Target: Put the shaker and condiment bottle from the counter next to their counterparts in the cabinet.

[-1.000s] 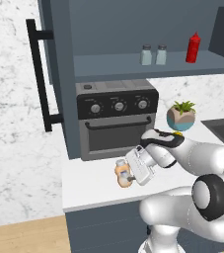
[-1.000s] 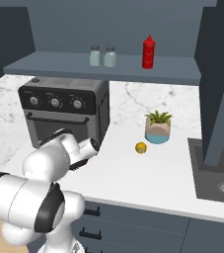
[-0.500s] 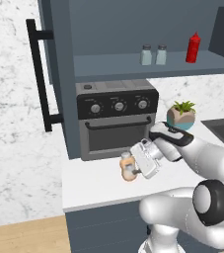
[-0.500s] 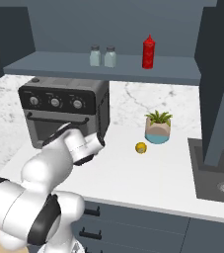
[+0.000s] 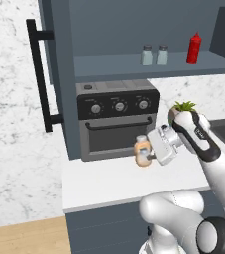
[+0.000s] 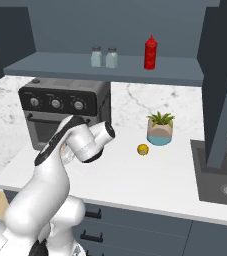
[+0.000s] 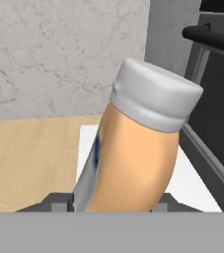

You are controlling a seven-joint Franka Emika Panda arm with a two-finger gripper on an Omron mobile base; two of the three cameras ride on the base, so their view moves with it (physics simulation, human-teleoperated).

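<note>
My gripper (image 5: 145, 155) is shut on the condiment bottle (image 5: 142, 151), a stubby orange bottle with a white cap. It hangs clear of the counter (image 5: 109, 182), in front of the toaster oven door. In the hand view the condiment bottle (image 7: 135, 153) leans to the right, cap up. On the cabinet shelf (image 5: 134, 68) two identical pale shakers (image 5: 146, 55) (image 5: 162, 54) stand side by side. The red squeeze bottle (image 5: 194, 48) stands to their right. The same shakers (image 6: 96, 56) (image 6: 111, 57) and red squeeze bottle (image 6: 150, 52) appear in the right base view.
A black-fronted toaster oven (image 5: 116, 116) sits on the counter under the shelf. The cabinet door with its black bar handle (image 5: 38, 79) stands open at the left. A potted plant (image 6: 160, 128) and a small yellow fruit (image 6: 143, 149) lie right of the arm, then a sink (image 6: 220, 175).
The arm has carried the condiment bottle up and to the right, away from the counter surface. The shelf items have not moved.
</note>
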